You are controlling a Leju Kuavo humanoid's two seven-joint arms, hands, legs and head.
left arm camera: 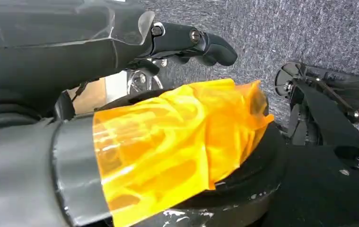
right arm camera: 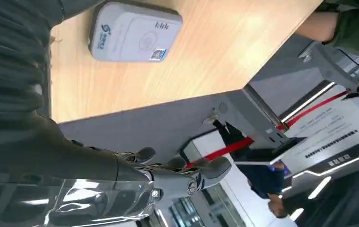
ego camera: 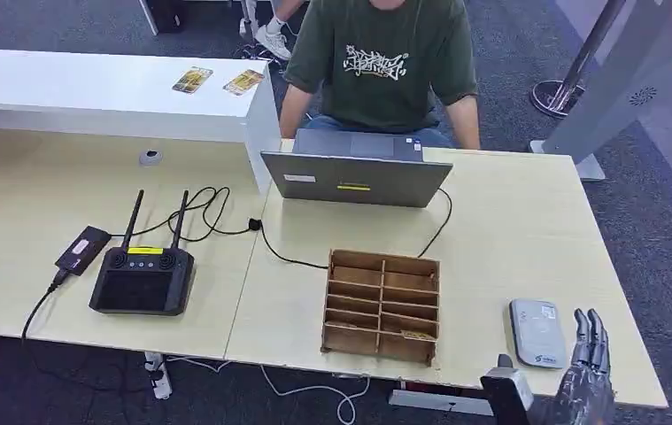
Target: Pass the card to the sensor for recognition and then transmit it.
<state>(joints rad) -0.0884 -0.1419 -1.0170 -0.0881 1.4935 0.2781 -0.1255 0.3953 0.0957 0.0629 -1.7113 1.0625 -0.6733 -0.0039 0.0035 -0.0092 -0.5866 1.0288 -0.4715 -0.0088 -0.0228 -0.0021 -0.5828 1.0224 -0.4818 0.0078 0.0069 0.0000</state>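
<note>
A grey-white card sensor (ego camera: 537,333) (right arm camera: 135,32) lies flat near the table's front right corner. My right hand (ego camera: 587,354) (right arm camera: 177,172) hovers just right of it at the table edge, fingers stretched out and apart, holding nothing. Two yellow-orange cards (ego camera: 192,80) (ego camera: 243,82) lie on the white counter (ego camera: 93,97) at the far left. My left hand (left arm camera: 191,42) hangs low beside my body over grey carpet, its fingers loosely extended and empty.
A wooden slotted box (ego camera: 383,305) stands left of the sensor. Behind it is an open laptop (ego camera: 354,177) with a person in a green shirt (ego camera: 383,66) seated at it. A black remote controller (ego camera: 143,279), a small black device (ego camera: 82,249) and cables lie at the left.
</note>
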